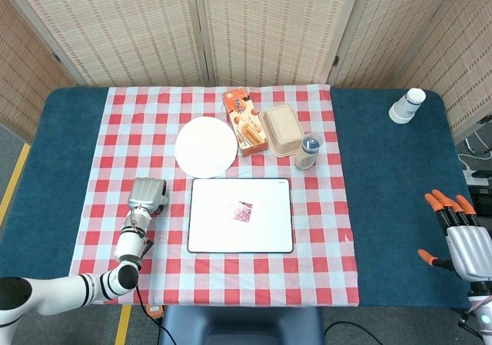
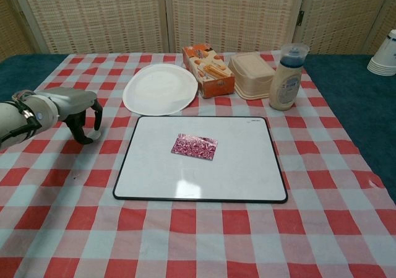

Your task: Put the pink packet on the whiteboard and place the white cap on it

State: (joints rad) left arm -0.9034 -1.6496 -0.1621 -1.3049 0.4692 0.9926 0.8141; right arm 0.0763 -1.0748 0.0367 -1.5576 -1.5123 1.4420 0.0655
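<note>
The pink packet lies flat near the middle of the whiteboard. My left hand hovers over the checked cloth just left of the board, fingers arched down with the tips at the cloth. A small pale round thing, possibly the white cap, lies between those fingertips; it is too faint to be sure. My right hand rests far right over the blue table with its orange-tipped fingers spread; the chest view does not show it.
Behind the board stand a white plate, an orange snack box, a beige lidded tub and a bottle. Stacked white cups sit at the far right corner.
</note>
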